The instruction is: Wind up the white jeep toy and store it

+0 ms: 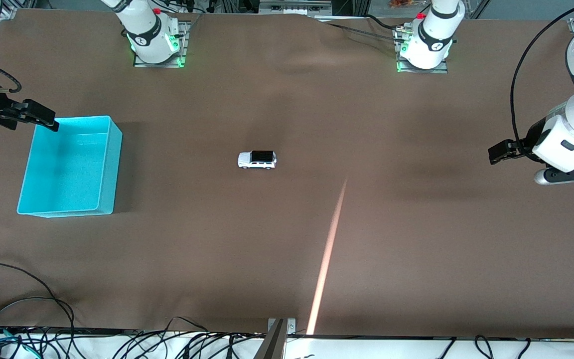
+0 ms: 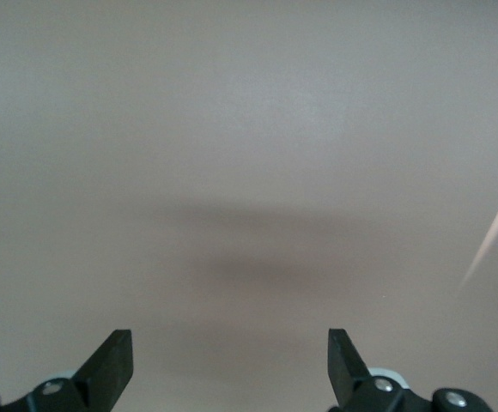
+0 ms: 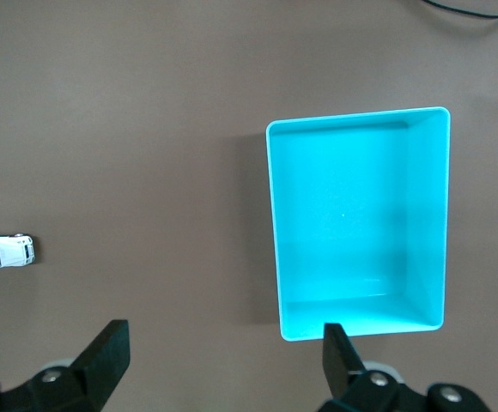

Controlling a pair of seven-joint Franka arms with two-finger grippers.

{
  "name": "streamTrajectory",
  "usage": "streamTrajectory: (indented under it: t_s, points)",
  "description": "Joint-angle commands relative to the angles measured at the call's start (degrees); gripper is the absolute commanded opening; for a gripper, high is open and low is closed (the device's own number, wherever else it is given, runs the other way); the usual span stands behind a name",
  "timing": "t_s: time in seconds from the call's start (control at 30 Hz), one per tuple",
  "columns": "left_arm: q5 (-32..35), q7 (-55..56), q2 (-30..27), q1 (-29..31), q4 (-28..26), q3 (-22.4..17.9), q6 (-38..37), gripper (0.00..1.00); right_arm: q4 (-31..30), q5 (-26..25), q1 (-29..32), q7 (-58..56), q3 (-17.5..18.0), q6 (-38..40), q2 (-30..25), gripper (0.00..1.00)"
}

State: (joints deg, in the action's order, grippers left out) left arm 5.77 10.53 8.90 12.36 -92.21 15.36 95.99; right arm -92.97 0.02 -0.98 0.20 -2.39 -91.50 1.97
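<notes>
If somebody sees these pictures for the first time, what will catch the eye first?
First the cyan bin, bright on the brown table toward the right arm's end, with the open right gripper over its rim. Then the tiny white jeep toy alone mid-table. The open left gripper waits over bare cloth.

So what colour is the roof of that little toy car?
Black, on a white body; the white jeep toy shows it best in the front view.
</notes>
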Motion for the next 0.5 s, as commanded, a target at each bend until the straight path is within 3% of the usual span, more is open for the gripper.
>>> streamTrajectory:
  t_s: [0.0, 0.47]
  points:
    - [1.26, -1.30, 0.76, 0.03, 1.60, 0.11, -1.33, 1.00, 0.24, -0.28, -0.07, 0.85, 0.11, 0.97, 0.31, 1.00]
    - [1.35, -1.30, 0.76, 0.03, 1.69, 0.11, -1.33, 1.00, 0.15, -0.20, -0.07, 1.55, 0.37, 0.97, 2.16, 1.00]
